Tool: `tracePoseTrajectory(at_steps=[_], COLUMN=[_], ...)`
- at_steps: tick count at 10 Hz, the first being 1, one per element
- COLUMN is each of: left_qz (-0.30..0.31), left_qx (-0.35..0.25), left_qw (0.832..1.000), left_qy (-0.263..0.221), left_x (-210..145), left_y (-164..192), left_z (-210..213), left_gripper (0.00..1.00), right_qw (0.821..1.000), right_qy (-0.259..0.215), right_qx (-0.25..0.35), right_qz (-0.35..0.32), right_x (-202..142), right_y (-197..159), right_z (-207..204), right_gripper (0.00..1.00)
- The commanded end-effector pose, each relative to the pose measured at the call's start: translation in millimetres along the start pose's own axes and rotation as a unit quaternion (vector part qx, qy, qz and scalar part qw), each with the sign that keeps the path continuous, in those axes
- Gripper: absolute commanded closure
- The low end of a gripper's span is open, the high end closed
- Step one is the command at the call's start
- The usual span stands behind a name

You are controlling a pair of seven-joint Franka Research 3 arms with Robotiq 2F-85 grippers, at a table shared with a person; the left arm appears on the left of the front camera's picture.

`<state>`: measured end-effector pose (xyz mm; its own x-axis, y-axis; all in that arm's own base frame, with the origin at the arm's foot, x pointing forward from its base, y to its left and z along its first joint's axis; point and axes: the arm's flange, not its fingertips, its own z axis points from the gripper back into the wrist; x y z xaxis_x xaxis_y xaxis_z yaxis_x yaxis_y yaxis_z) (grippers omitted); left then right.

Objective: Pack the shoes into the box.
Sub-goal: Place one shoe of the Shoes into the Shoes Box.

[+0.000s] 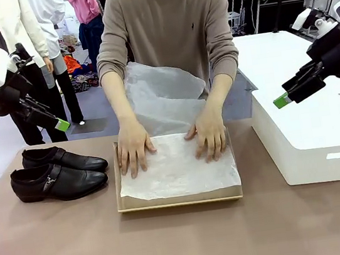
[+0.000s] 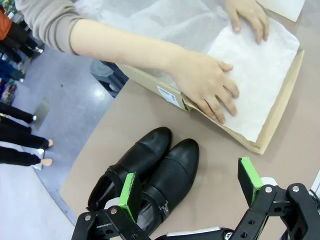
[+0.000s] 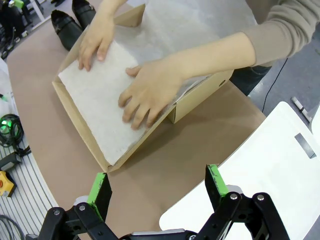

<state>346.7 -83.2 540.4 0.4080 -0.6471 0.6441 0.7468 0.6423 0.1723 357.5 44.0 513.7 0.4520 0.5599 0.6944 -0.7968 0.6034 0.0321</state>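
- Tissue paper (image 1: 179, 170) and the person's hands (image 1: 133, 146) hide the floor of the box (image 1: 180, 200).
- Print on the label (image 2: 167, 94) is too small to read.
- The near shoe (image 1: 57, 181) hides part of the far shoe (image 1: 63, 159).

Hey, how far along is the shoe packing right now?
Done: the box is open and lined with tissue paper. In hand: the person's hands press the paper flat. To do: both shoes sit on the table beside the box; the left gripper and right gripper hang open, holding nothing.

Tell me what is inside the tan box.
White tissue paper, with the person's hands flat on it. The shoes stand outside on the table. Anything beneath the paper is covered.
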Motion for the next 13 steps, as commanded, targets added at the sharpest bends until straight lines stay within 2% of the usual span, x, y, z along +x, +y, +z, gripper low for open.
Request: tracePoseTrajectory(at_steps=[1, 13], left_qz=[0.0, 0.0], left_qx=[-0.001, -0.001], left_qw=[1.0, 1.0], left_qy=[-0.001, -0.001], left_x=[0.0, 0.0], left_y=[0.2, 0.2], left_z=[0.2, 0.2], left_gripper=[0.0, 0.0], right_qw=[1.0, 1.0], right_qy=[-0.009, -0.009], right_qx=[0.006, 0.006], right_qz=[0.011, 0.011], right_x=[-0.4, -0.4], right_y=[-3.7, -3.7], right_z=[-1.4, -1.4], right_gripper=[0.0, 0.0])
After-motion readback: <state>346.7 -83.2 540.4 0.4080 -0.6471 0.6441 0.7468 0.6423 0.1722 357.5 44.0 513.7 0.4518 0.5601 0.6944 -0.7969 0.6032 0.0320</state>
